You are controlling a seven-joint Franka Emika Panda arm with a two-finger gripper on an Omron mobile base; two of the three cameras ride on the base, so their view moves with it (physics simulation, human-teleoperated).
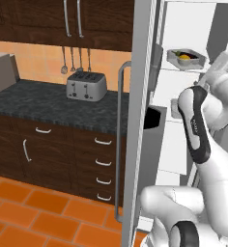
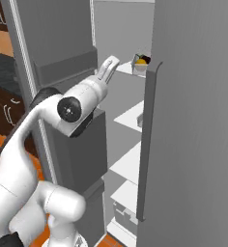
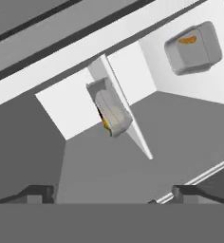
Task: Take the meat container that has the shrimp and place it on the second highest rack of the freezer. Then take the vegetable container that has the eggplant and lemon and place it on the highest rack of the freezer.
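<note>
Gripper (image 2: 109,62) is standing with jaws wide apart, nothing between them. In the hand view the fingers (image 3: 38,192) are framing bare freezer interior, touching nothing.

Just ahead of it: the vegetable container (image 1: 186,58) is sitting on the highest rack (image 1: 183,70), near the front edge, lemon (image 1: 184,57) and eggplant (image 1: 189,53) inside. I am hovering near it, a little apart, at about its height.

One level down: the shrimp container (image 3: 194,47) is resting on the second rack (image 2: 128,116), shrimp (image 3: 187,40) showing orange in it. It looks upright; exact seating is too small to tell.

My reading: both containers are lying where the task wants them, so the step in hand is clearing out of the freezer.

Doing it well:
- Keeping jaws apart, so no finger catches the container rim.
- Backing straight out along my own axis, no sideways swing until I am past the rack's edge.
- Watching my elbow against the door bin (image 2: 82,144), which is sitting close to my forearm.
- Risk: a nudge to the vegetable container, which is near the rack's front, could tip it off.
</note>
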